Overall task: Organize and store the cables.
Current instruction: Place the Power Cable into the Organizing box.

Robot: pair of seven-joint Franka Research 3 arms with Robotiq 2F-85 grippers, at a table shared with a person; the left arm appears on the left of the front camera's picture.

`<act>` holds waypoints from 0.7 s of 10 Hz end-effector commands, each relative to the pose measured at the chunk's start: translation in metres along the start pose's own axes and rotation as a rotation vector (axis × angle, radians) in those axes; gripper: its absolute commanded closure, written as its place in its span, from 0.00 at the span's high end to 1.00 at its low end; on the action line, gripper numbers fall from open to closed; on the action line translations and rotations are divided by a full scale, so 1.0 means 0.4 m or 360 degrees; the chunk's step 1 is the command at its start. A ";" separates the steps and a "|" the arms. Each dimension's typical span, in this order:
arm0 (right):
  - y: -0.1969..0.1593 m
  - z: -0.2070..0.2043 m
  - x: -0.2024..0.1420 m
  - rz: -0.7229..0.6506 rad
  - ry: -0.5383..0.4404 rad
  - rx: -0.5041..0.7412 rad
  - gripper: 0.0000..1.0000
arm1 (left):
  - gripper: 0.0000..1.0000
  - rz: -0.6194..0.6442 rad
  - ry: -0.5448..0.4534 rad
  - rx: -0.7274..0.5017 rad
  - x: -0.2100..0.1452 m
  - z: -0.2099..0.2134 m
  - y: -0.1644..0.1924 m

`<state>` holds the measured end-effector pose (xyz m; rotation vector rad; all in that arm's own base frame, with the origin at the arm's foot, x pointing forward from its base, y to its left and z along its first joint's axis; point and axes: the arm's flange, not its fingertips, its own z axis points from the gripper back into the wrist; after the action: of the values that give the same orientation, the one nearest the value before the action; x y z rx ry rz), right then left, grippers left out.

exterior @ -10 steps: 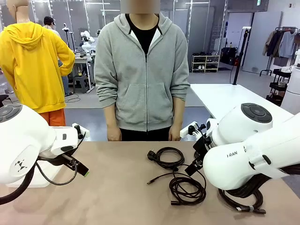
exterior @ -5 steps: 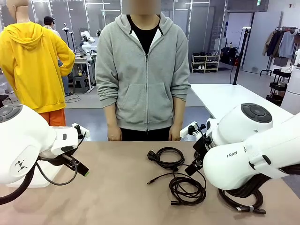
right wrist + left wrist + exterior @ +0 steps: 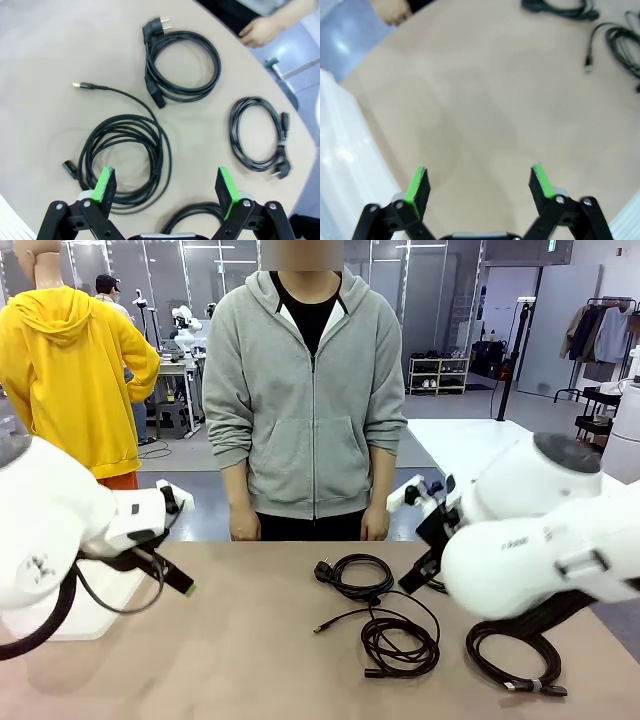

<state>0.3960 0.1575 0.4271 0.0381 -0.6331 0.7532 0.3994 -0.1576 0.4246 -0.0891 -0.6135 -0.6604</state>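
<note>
**Left gripper** (image 3: 479,184): the black fingers with green pads (image 3: 417,185) are spread wide with nothing between them. It sits at the bottom of the left wrist view, over the bare beige tabletop (image 3: 485,100). A white translucent container (image 3: 340,165) runs down the left edge of that frame. A person's hand (image 3: 395,10) shows at the top left.

**Right gripper** (image 3: 165,186): the fingers are likewise released and empty. It sits at the bottom of the right wrist view, above the cables.

**Cables:** all are thin black cords lying loose on the table, and no gripper or hand touches any of them.
- The mains-plug coil (image 3: 150,75) is a neat round coil with a two-pin plug. It lies at the upper centre of the right wrist view and in the middle of the front view (image 3: 372,590).
- The loose coil (image 3: 125,121) is larger, and one slim plug end trails out to the left. It lies at the lower left of the right wrist view, and in the front view (image 3: 400,667) it is just below the mains-plug coil.
- The small coil (image 3: 233,127) has a plug at its lower end. It lies at the right of the right wrist view, apart from the others.
- The tied coil (image 3: 475,650) is bound by a small tie. It lies at the lower right of the front view, under the white right arm (image 3: 540,560).

The person in a grey zip hoodie (image 3: 310,400) stands at the top centre of the front view, with both hands hanging at the far table edge.
</note>
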 end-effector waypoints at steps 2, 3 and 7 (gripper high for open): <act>-0.138 0.179 -0.028 0.0103 -0.0039 0.0233 1.00 | 1.00 -0.0099 -0.0098 -0.0224 0.017 0.214 0.123; -0.188 0.244 -0.065 0.0097 -0.0094 0.0354 1.00 | 1.00 -0.0114 -0.0134 -0.0336 -0.002 0.293 0.165; -0.296 0.420 -0.288 0.0026 -0.0358 0.0551 1.00 | 1.00 -0.0113 -0.0380 -0.0399 -0.182 0.509 0.288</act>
<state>0.3381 -0.0286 0.5345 0.3948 -0.7056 0.8817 0.3336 0.0099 0.5687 -0.3619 -0.7340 -0.8221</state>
